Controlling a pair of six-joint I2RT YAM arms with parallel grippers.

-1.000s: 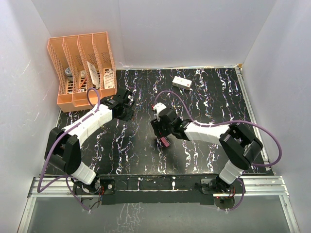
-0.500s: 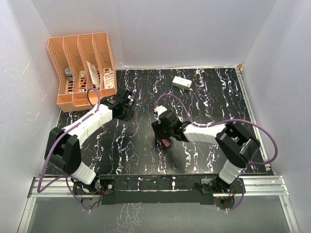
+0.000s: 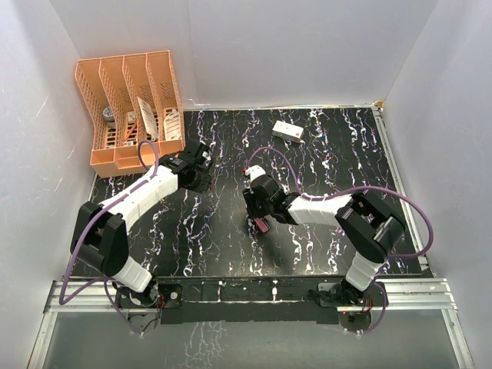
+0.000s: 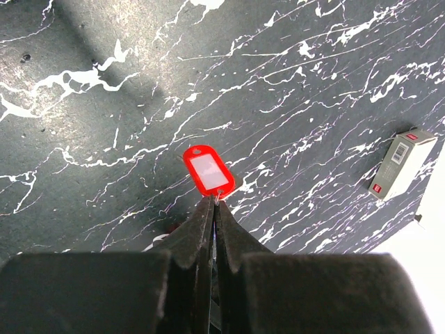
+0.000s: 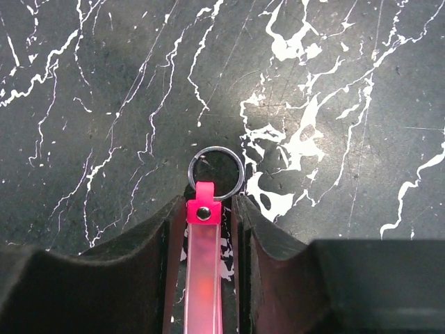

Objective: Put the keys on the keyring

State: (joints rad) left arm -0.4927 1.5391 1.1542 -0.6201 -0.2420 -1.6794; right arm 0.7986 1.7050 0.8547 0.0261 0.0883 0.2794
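In the left wrist view my left gripper point(image 4: 214, 202) is shut, pinching the thin metal end of the red-headed key point(image 4: 207, 171), which sticks out past the fingertips above the table. In the top view this gripper point(image 3: 204, 160) sits near the orange rack. In the right wrist view the keyring point(image 5: 216, 172) lies just past my right gripper point(image 5: 208, 203). Its pink tag point(image 5: 202, 271) runs back between the jaws, which stand narrowly apart on either side of it with a small gap on the right. In the top view the right gripper point(image 3: 254, 209) is mid-table, the tag point(image 3: 261, 225) beside it. The plain metal key is hidden.
An orange file rack point(image 3: 131, 108) holding papers stands at the back left. A white box with red marks point(image 3: 287, 132) lies at the back centre and also shows in the left wrist view point(image 4: 402, 164). White walls surround the black marbled table point(image 3: 330, 154).
The right arm's elbow and forearm have shifted slightly left while its gripper stays over the pink tag. The left arm has not moved.
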